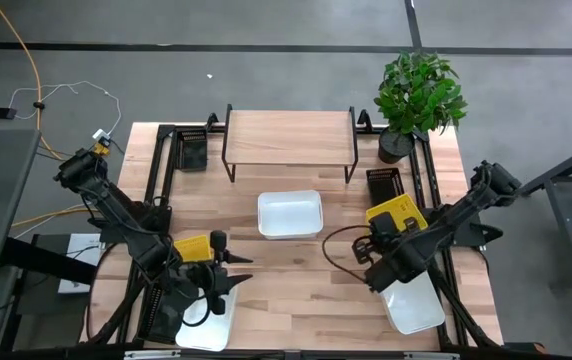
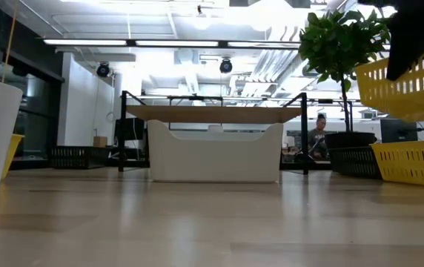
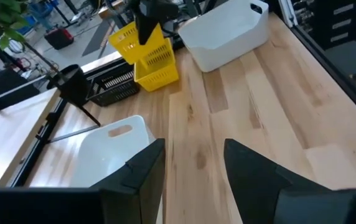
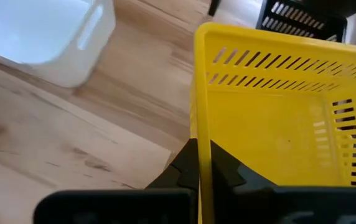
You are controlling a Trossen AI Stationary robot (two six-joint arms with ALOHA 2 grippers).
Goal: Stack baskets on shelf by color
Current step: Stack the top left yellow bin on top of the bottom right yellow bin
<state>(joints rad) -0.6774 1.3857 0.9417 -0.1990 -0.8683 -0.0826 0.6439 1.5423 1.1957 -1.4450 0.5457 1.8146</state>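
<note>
Three white baskets: centre white basket, seven-o'clock white basket, five-o'clock white basket. Three yellow: left yellow basket, lifted yellow basket, resting yellow basket. Three black: eleven-o'clock black basket, two-o'clock black basket, black basket beside the seven-o'clock white basket. One shelf. One plant.

Even overhead light, soft short shadows on the table. Low view: ceiling strips blown out, glare behind the plant; foreground boards soft. Left wrist view: fingers clear. Right wrist view: yellow basket slightly soft, possibly from motion.
</note>
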